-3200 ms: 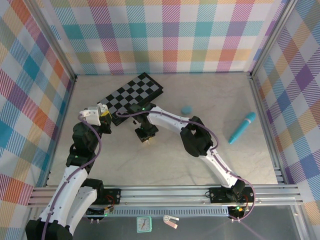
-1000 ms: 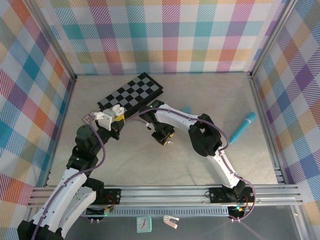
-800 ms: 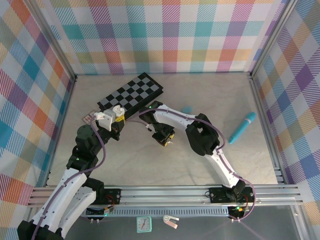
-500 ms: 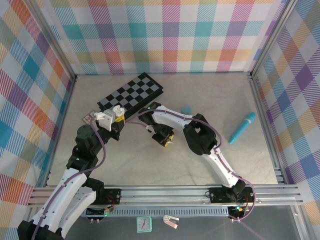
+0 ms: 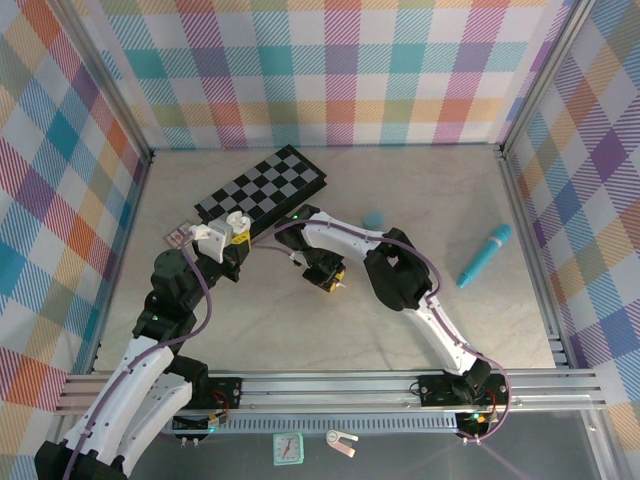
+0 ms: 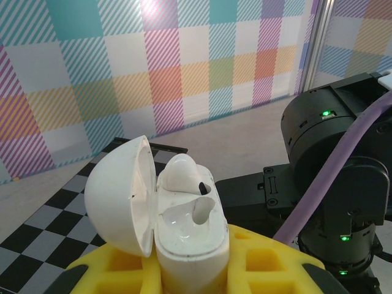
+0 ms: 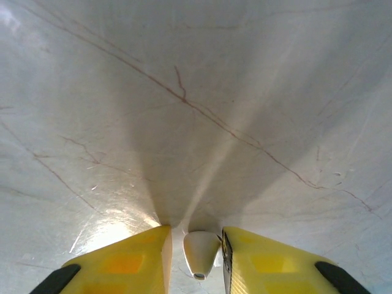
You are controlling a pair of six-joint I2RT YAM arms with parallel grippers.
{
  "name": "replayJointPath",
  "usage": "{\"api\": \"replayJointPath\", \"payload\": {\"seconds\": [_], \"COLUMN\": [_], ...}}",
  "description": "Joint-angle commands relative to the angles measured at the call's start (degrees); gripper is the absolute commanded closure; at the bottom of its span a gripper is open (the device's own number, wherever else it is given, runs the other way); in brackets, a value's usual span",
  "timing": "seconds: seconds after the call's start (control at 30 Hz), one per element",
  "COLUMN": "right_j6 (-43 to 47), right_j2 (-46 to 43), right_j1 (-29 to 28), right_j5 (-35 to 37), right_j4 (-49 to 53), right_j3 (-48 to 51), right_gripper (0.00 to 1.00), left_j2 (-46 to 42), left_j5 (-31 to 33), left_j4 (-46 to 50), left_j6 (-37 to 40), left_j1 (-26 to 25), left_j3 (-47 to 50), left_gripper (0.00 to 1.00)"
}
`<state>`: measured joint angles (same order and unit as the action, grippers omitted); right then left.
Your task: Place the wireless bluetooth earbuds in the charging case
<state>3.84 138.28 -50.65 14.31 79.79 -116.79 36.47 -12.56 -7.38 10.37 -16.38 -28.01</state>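
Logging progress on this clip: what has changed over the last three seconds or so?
The right claw, pinching a white earbud, swung rightward away from the chessboard. The left claw, holding the open white case, shifted rightward too. Over the last second both barely moved. Chessboard and teal tube stayed put.

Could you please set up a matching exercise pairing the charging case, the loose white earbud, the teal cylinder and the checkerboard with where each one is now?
Things:
1. charging case
2. white earbud
3. teal cylinder
4. checkerboard

Places:
A. lying on the table near the right wall
B. between the fingers of the right claw
C. held in the left claw, lid open
D. flat on the far left part of the table

Pairs: 1-C, 2-B, 3-A, 4-D
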Motion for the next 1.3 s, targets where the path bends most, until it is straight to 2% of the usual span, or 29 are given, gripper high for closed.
{"api": "replayJointPath", "payload": {"seconds": [0.0,0.2,0.33,0.63,0.83,0.97,1.13,1.27], "right_j6": [1.09,0.22,-1.02,-7.13,-11.59,-14.79,-16.4,-16.79], "right_j2": [1.47,0.23,-2.53,-14.44,-23.84,-30.5,-36.65,-39.73], "right_j1": [-0.05,0.02,0.37,4.17,8.15,10.8,12.16,12.33], "right_j5": [0.98,1.49,1.25,-3.59,-5.03,-5.85,-7.26,-8.28], "right_j4": [2.21,1.18,-0.57,-8.91,-14.34,-18.08,-20.52,-21.51], "right_j3": [0.67,1.77,3.25,11.9,20.08,24.38,26.31,26.26], "right_gripper": [0.74,0.8,0.8,0.81,0.81,0.81,0.81,0.81], "left_j2": [-0.7,-0.86,-0.48,4.03,10.72,15.23,21.18,25.37], "left_j5": [-0.72,-0.87,-1.82,-5.06,-6.73,-7.52,-8.21,-7.1], "left_j4": [0.26,0.6,0.41,-2.73,-10.27,-12.0,-12.93,-15.74], "left_j6": [0.76,0.87,1.18,1.22,1.11,4.43,8.08,7.73], "left_j1": [0.56,0.5,0.54,-0.58,-4.17,-7.94,-12.72,-16.08], "left_j3": [-2.05,-2.14,-2.05,-2.36,-1.5,-2.95,-4.39,-5.12], "left_gripper": [0.99,0.99,0.99,0.99,1.0,1.0,1.0,1.0]}}
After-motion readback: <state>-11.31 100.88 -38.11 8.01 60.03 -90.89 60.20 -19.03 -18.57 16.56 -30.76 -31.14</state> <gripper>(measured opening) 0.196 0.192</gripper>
